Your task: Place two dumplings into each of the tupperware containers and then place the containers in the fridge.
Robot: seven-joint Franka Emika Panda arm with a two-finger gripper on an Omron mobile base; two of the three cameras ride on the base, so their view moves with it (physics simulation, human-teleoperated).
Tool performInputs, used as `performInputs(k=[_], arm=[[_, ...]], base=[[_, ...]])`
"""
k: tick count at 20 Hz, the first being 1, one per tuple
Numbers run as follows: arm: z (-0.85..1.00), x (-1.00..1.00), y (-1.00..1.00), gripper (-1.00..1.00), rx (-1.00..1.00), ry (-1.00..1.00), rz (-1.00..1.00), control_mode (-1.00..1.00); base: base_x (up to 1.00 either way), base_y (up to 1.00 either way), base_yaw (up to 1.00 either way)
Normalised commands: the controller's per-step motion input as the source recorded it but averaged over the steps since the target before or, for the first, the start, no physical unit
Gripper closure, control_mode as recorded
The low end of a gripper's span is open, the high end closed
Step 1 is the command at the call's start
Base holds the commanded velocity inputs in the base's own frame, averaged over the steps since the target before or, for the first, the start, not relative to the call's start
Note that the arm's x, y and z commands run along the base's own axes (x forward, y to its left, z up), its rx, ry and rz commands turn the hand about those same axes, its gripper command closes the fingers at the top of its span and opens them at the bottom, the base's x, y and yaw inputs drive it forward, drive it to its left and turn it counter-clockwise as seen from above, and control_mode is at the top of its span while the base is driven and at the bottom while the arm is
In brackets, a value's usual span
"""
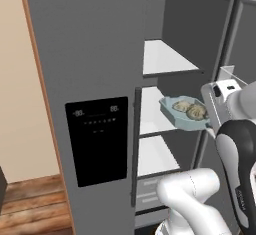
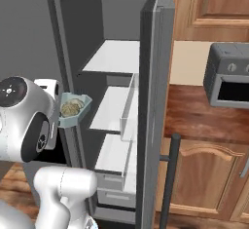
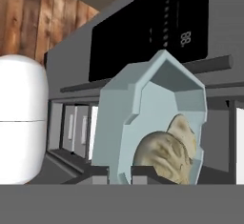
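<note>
A light blue octagonal tupperware container (image 1: 176,114) hangs in the air in front of the open fridge (image 1: 85,54), level with its middle white shelf (image 1: 150,111). Two pale tan dumplings (image 1: 190,110) lie inside it. My gripper (image 1: 208,122) is shut on the container's near rim. From the right base view the container (image 2: 78,110) with its dumplings (image 2: 71,108) sits just ahead of my hand, at the fridge opening. In the hand view the container (image 3: 143,108) stands on edge above my fingertips (image 3: 100,174), dumplings (image 3: 167,151) at its lower part.
The fridge's left door (image 1: 95,144) is closed and carries a black dispenser panel. Its right door (image 2: 153,86) stands open with a clear door bin (image 2: 129,111). Upper shelf (image 2: 114,57) and lower shelf (image 2: 114,155) are bare. A steel oven (image 2: 228,77) sits on the wooden counter (image 2: 199,118) to the right.
</note>
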Motion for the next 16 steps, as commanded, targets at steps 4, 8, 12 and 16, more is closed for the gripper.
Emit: performInputs(k=[4, 8, 12, 16], arm=[[0.00, 0.00, 0.00, 1.00, 0.00, 0.00, 0.00, 1.00], [0.00, 0.00, 0.00, 1.00, 0.00, 0.00, 0.00, 1.00], [0.00, 0.00, 0.00, 1.00, 0.00, 0.00, 0.00, 1.00], [0.00, 0.00, 0.00, 1.00, 0.00, 0.00, 0.00, 1.00]], base=[[0.37, 0.00, 0.00], [0.29, -0.01, 0.00], [0.35, -0.04, 0.00], [0.34, -0.03, 0.00]])
